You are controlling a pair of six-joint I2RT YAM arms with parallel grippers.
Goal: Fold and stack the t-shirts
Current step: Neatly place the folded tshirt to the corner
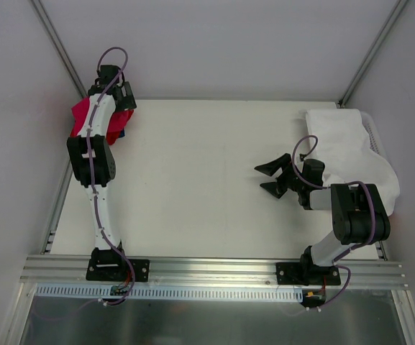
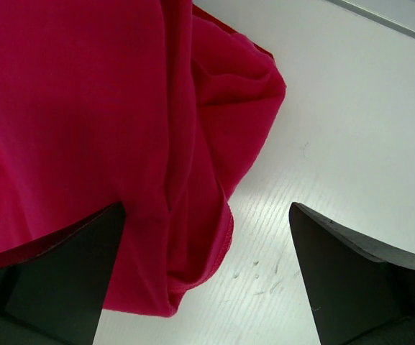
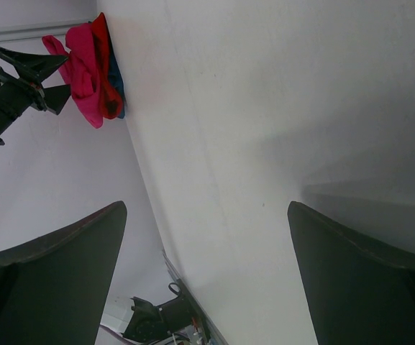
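The t-shirts lie in a crumpled pile at the table's far left corner. The crimson-pink one (image 1: 82, 115) is on top, the brighter red one (image 1: 123, 118) beside it, and a bit of the blue one (image 1: 121, 133) shows underneath. My left gripper (image 1: 121, 97) hangs over the pile. In the left wrist view it (image 2: 207, 210) is open, and a fold of the crimson-pink shirt (image 2: 85, 108) lies between the jaws against the left finger (image 2: 78, 280). My right gripper (image 1: 270, 179) is open and empty above bare table at the right. It is also open in its own wrist view (image 3: 207, 208), where the pile (image 3: 85, 65) shows far off.
A white cloth (image 1: 347, 147) is draped over a white basket (image 1: 372, 129) at the table's right edge. Grey walls close in the table on the left, back and right. A metal rail (image 1: 214, 269) runs along the near edge.
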